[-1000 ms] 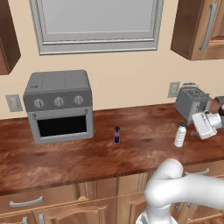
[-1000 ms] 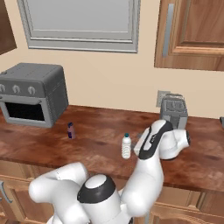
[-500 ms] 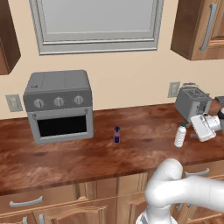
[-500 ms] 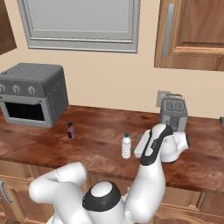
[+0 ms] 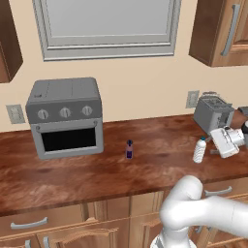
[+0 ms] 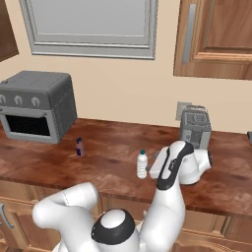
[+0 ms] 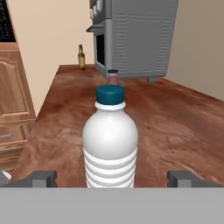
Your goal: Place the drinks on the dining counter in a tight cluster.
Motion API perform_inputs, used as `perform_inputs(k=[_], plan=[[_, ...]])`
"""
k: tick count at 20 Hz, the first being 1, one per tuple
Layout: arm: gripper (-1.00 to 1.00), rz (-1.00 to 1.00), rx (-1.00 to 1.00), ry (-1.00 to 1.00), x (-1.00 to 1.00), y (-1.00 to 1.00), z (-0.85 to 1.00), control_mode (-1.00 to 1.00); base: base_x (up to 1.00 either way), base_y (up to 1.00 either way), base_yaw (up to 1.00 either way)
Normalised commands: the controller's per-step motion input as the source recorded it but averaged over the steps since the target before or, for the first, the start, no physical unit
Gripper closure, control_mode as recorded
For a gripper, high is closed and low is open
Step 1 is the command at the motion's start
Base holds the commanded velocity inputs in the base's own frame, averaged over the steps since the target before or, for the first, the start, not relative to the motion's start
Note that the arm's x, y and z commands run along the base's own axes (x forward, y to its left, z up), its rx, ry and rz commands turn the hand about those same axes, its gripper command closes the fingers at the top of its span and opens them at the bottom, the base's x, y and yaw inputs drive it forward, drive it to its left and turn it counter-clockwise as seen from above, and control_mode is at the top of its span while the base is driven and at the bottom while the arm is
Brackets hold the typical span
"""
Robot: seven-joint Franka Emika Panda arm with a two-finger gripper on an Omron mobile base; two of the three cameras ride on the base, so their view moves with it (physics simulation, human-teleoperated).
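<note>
Hand view: looking straight along the gripper [image 7: 112,178] at a water bottle [image 7: 110,140], upright on the wood counter [image 7: 175,122]. Finger tips [image 7: 41,178] spread wide at left and right of the view, jaws fully open, bottle centred between them but touching neither. Just behind the bottle's dark cap, top of the purple-blue bottle [image 7: 113,78] peeking out. Farther back, grey toaster oven [image 7: 135,37], and beside its far end a slim amber bottle [image 7: 81,57] standing near the counter's edge.

Left base view: water bottle [image 5: 199,150] upright on the counter [image 5: 72,174], gripper [image 5: 213,144] level with it and just to its right, not closed on anything. Silver toaster [image 5: 213,112] behind the gripper, against the wall. Purple-blue bottle [image 5: 129,149] well apart to the left, in front of and to the right of the toaster oven [image 5: 65,117].

Right base view: water bottle [image 6: 142,164] just left of the arm's forearm, gripper itself hidden behind the arm. Purple-blue bottle [image 6: 79,146] near the toaster oven [image 6: 37,106], toaster [image 6: 195,127] to the right by the wall.
</note>
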Motion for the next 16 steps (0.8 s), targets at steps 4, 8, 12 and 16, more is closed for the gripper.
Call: perform_inputs(k=[4, 8, 12, 16], plan=[[-1.0, 0.0, 0.0, 0.02, -0.01, 0.1, 0.01, -1.0, 0.0, 0.0, 0.0], [-1.0, -0.01, 0.01, 0.03, -0.02, 0.14, 0.05, -1.0, 0.0, 0.0, 0.0], [-1.0, 0.0, 0.02, 0.05, 0.0, 0.16, 0.04, -1.0, 0.0, 0.0, 0.0], [-1.0, 0.0, 0.03, 0.04, -0.07, 0.07, 0.05, -1.0, 0.0, 0.0, 0.0]])
